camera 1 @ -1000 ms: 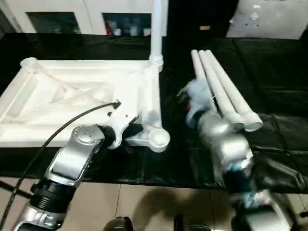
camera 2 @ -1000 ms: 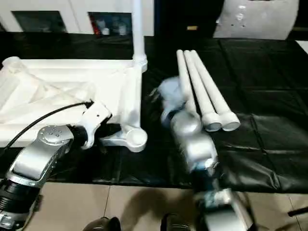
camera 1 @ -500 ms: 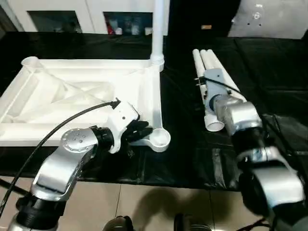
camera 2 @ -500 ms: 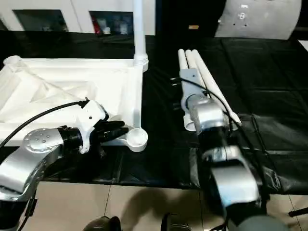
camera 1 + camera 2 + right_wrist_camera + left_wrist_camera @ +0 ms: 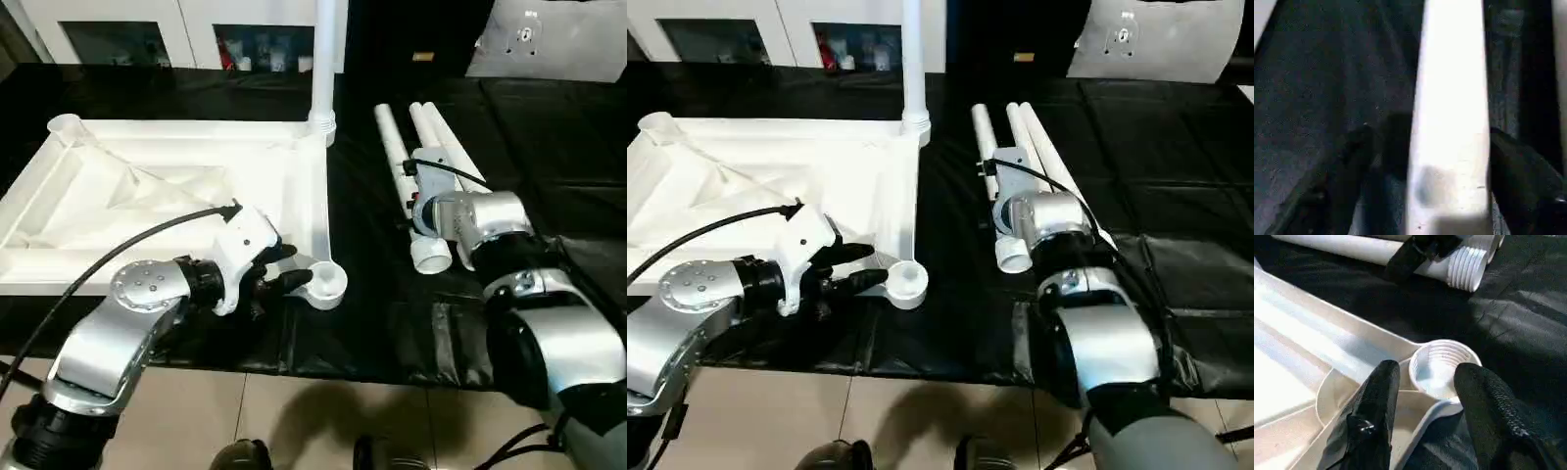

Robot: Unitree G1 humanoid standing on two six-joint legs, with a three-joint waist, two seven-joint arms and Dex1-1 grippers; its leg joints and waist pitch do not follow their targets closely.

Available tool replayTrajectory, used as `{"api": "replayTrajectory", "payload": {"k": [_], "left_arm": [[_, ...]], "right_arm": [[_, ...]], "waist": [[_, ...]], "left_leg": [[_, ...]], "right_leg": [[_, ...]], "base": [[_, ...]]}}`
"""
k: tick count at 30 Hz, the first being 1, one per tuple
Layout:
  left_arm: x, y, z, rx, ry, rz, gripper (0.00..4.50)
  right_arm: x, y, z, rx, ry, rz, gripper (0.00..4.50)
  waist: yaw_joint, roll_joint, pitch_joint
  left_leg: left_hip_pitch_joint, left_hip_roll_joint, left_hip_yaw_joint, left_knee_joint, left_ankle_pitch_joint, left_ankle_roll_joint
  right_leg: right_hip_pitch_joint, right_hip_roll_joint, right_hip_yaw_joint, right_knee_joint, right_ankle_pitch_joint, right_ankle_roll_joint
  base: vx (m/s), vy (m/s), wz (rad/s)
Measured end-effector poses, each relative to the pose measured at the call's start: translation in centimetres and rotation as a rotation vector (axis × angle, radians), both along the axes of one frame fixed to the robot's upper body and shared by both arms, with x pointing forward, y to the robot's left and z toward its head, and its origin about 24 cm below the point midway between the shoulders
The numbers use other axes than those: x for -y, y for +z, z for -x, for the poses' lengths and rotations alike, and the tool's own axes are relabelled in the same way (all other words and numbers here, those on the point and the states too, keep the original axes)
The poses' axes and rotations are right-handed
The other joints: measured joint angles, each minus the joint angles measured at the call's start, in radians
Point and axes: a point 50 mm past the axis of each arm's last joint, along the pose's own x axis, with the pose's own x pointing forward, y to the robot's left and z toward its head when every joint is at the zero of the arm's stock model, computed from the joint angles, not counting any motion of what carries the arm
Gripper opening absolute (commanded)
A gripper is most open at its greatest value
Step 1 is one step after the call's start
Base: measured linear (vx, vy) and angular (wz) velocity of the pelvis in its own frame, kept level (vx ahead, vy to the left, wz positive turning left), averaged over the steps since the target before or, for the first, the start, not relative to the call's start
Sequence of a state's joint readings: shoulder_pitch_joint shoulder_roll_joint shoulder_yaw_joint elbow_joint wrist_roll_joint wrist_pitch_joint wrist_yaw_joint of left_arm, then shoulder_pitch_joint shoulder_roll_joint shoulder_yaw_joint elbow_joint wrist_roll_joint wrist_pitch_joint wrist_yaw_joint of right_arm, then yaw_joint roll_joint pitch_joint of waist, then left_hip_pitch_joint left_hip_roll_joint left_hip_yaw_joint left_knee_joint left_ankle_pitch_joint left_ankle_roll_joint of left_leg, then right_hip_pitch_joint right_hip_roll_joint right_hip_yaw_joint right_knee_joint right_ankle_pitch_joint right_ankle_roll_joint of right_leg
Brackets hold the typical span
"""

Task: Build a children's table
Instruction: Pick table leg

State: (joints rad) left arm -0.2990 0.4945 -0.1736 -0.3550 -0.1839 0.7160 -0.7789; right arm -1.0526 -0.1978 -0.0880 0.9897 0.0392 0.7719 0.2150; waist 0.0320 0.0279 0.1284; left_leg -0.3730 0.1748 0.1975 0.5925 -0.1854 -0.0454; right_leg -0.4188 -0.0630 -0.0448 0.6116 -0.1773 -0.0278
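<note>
**Both grippers at the table parts, one leg already standing**

Nearest to me I see my two silver forearms coming in over the edge of the black sheet (image 5: 372, 323) that covers the work surface. My left gripper (image 5: 1425, 382) is open, with its two black fingers (image 5: 1376, 406) spread on either side of the near round socket (image 5: 328, 282) of the white table top (image 5: 147, 196). From the wrist camera I look down into this socket: it is a small cup with ribbed inner wall, and I see nothing standing inside it. One finger lies over the rim of the top and the other lies just beside the socket's outer wall; I cannot tell if they touch it.

The table top lies upside down on the left part of the sheet, like a shallow tray, with its ribs and diagonal braces facing up.

On the right, my right gripper (image 5: 1425, 161) is around a loose leg (image 5: 397, 162). In the wrist view the white tube runs between the two dark fingers (image 5: 1347, 166), but I cannot tell if they are pressing it or only standing beside it. Three loose legs lie close together here, the wide threaded ends towards me.

Further away, at the far right corner of the top, one leg (image 5: 322, 59) stands upright in its socket. The far left socket (image 5: 63, 124) has no leg in it. Behind the sheet is a white cabinet (image 5: 176, 29) with glass doors.
</note>
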Motion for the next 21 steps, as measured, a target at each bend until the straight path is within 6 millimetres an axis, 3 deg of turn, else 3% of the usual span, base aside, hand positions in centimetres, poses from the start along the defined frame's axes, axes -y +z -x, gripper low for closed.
{"api": "replayTrajectory", "payload": {"k": [13, 18, 19, 21], "left_arm": [[0.1, 0.1, 0.1, -0.002, -0.009, 0.006, 3.47], [0.7, 0.6, -0.5, 0.072, 0.043, 0.056, 3.8], [0.7, 0.7, -0.8, 0.086, 0.06, 0.07, 4.05], [0.8, 1.1, -1.3, 0.109, 0.097, 0.108, 4.09]], "right_arm": [[0.5, -0.2, 0.2, -0.022, -0.023, -0.145, 2.38], [0.7, -0.6, 0.7, 0.109, -0.058, -0.371, 2.03], [0.5, -0.5, 0.8, 0.132, -0.057, -0.415, 1.88], [0.3, 0.2, 1.0, 0.179, -0.057, -0.54, 1.86]], "waist": [[0.003, 0.0, 0.0], [0.005, 0.0, 0.0], [0.006, 0.0, 0.0], [0.004, 0.0, 0.0]], "left_leg": [[0.0, 0.001, 0.0, 0.002, 0.0, 0.0], [-0.001, 0.002, 0.0, 0.004, 0.0, 0.0], [-0.002, 0.002, 0.0, 0.004, 0.0, 0.0], [-0.001, 0.002, 0.0, 0.004, 0.0, 0.0]], "right_leg": [[0.0, 0.001, 0.0, 0.001, 0.001, -0.001], [0.0, 0.001, 0.0, 0.002, 0.001, -0.002], [-0.001, 0.001, 0.0, 0.002, 0.001, -0.002], [-0.001, 0.002, 0.0, 0.003, 0.001, -0.002]], "base": [[0.0, 0.0, 0.0], [0.0, 0.0, 0.0], [0.0, 0.0, 0.0], [0.0, 0.0, 0.0]]}}
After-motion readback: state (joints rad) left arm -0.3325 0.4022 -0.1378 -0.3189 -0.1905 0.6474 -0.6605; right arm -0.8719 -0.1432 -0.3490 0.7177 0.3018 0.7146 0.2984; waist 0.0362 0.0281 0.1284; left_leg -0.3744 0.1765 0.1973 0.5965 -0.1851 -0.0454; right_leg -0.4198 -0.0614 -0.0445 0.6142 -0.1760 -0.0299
